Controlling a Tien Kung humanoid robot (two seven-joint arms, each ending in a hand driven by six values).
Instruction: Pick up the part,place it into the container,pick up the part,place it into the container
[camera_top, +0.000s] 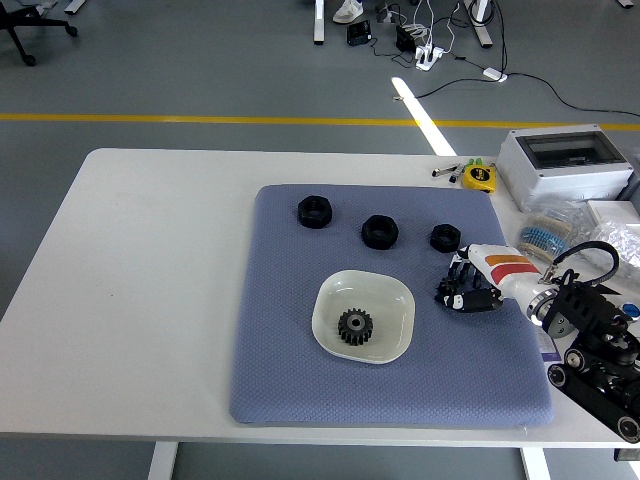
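The right arm (600, 340) is cut off by the right edge, so only its forearm and wrist joints show. The right hand (466, 287) hangs low over the mat, its dark fingers (455, 296) bunched together around a small dark gear. The grey box (567, 165) at the far right is clipped by the edge, as are the clear bags (610, 235) beside it, whose contents blur. The bench (150, 290) loses its near right corner behind the arm. An office chair (30, 25) is cropped at the top left corner.
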